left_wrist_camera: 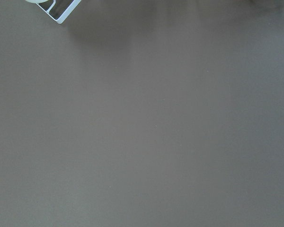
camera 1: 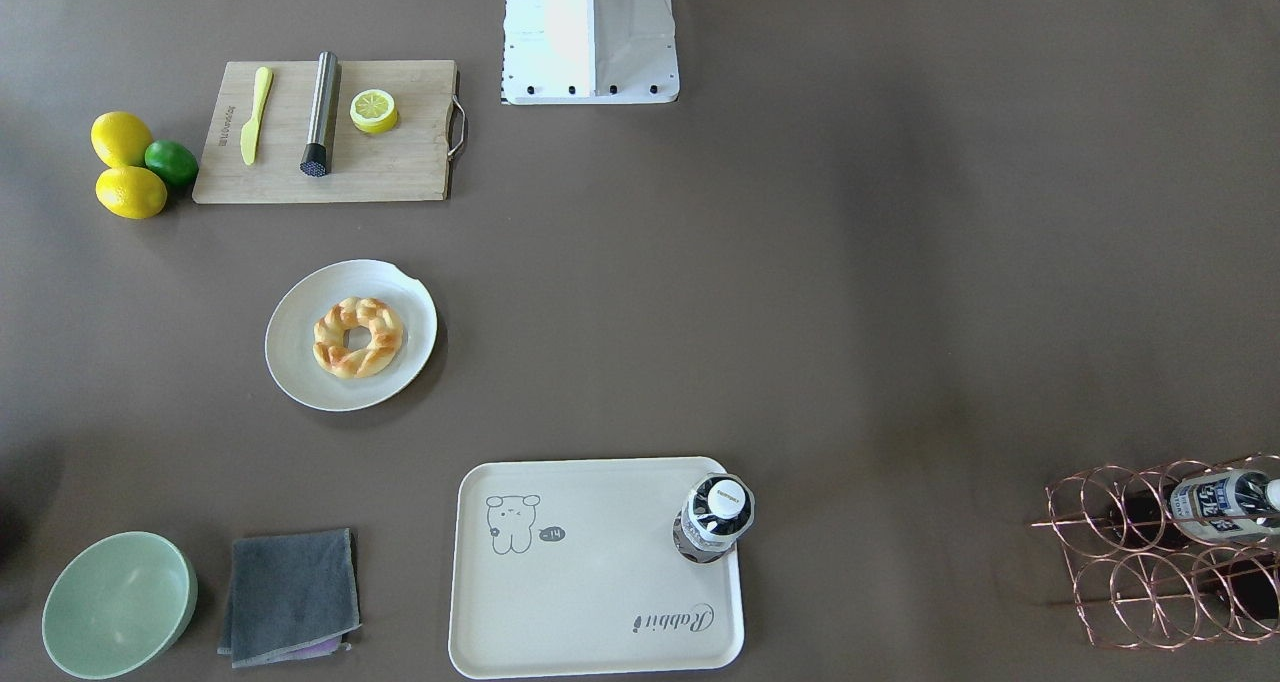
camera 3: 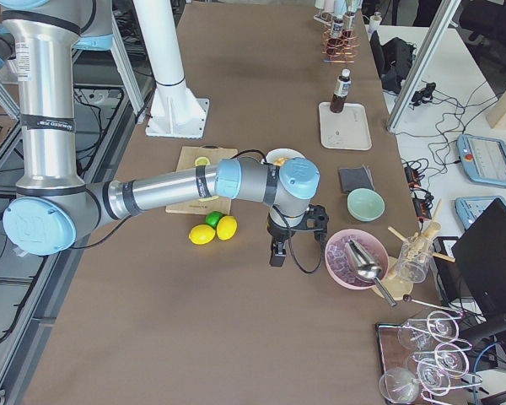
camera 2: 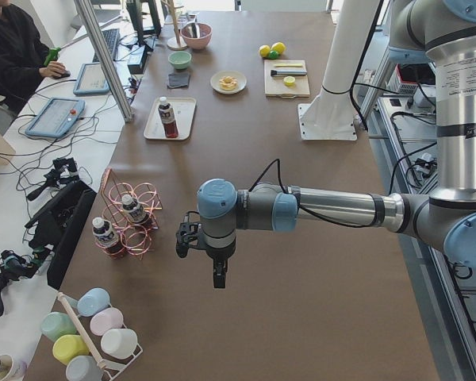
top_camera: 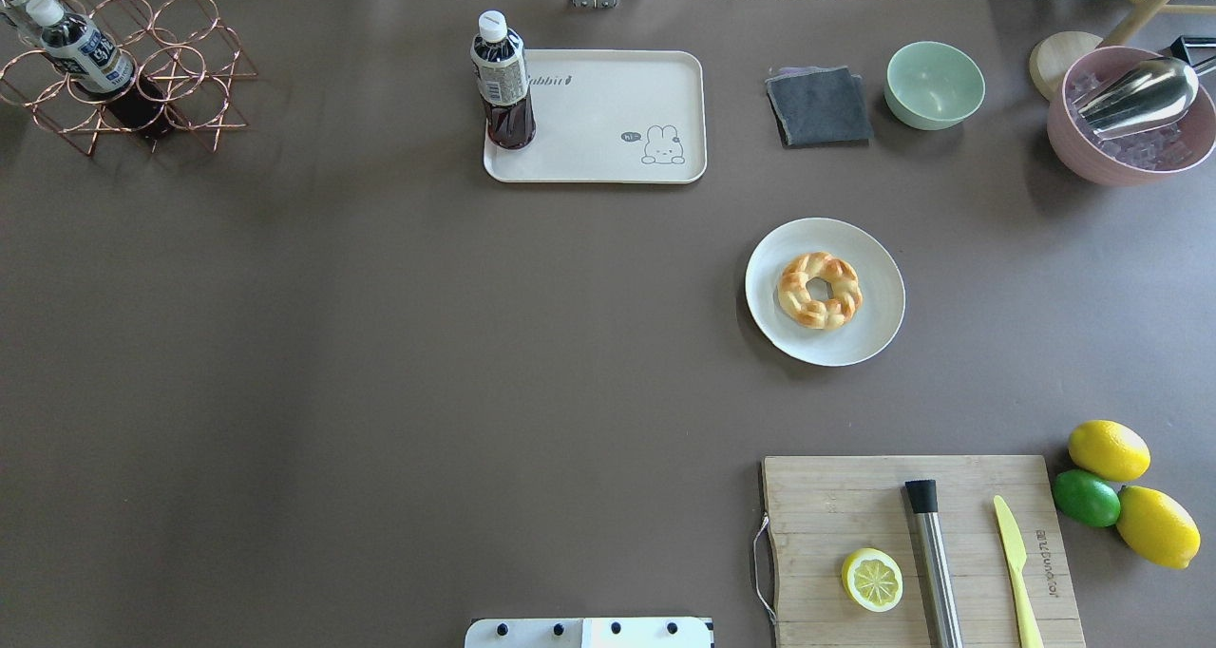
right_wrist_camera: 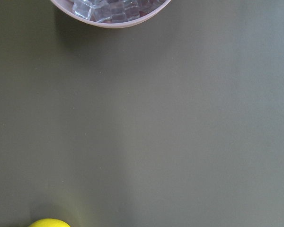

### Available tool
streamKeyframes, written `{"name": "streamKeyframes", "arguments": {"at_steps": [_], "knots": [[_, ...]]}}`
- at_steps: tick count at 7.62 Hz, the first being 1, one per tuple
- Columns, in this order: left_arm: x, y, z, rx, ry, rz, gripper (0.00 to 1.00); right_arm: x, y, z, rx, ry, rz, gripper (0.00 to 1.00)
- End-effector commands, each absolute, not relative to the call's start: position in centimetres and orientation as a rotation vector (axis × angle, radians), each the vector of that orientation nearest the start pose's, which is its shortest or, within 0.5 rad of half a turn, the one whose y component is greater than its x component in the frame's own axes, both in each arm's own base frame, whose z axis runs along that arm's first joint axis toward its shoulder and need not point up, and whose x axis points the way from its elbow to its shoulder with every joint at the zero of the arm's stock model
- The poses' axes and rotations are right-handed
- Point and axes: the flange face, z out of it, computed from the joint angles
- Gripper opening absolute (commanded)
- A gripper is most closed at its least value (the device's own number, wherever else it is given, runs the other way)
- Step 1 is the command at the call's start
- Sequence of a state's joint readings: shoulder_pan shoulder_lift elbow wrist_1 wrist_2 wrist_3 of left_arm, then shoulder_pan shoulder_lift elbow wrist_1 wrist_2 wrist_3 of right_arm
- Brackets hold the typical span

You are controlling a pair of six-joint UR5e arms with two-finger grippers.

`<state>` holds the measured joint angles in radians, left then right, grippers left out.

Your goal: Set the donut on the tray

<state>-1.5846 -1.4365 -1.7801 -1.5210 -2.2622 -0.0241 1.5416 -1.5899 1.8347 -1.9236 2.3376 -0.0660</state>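
Nearest the front-facing camera lay the tray (camera 1: 590, 602), a bottle (camera 1: 716, 517) standing on its far right corner. Farther back and left, well apart, the donut (camera 1: 358, 337) rested on a round plate (camera 1: 295, 362). Both the left hand (camera 2: 219, 274) and right hand (camera 3: 277, 251) hung above the bench (camera 1: 800, 312) (whether open or closed, I could not tell).

The donut (camera 1: 358, 337), a braided golden ring with orange-brown patches and a small centre hole, lies flat in the middle of a round off-white plate (camera 1: 295, 362). The tray (camera 1: 600, 582), cream, rectangular and round-cornered, with a grey bear drawing and "Rabbit" script, lies flat on the counter (camera 1: 850, 312), well apart from the donut.
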Motion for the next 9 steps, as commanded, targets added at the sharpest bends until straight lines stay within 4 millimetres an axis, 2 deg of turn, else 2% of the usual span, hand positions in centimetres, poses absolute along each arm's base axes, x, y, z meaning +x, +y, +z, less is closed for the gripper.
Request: {"name": "streamKeyframes", "arguments": {"at_steps": [1,3,4,9], "knots": [[-7.6,-43.4,62.9,0.018,0.687,-0.029,0.98,4.7,-46.7,57.4,-0.085,-0.772,-0.058,1.00],[-7.6,-43.5,63.0,0.017,0.687,-0.029,0.98,4.6,-47.3,59.4,-0.059,-0.781,-0.069,1.00],[-7.6,-43.5,63.0,0.018,0.687,-0.029,0.98,4.6,-47.3,59.8,-0.053,-0.785,-0.071,1.00],[-7.7,-43.6,63.0,0.019,0.687,-0.030,0.98,4.6,-47.3,59.8,-0.049,-0.783,-0.076,1.00]]}}
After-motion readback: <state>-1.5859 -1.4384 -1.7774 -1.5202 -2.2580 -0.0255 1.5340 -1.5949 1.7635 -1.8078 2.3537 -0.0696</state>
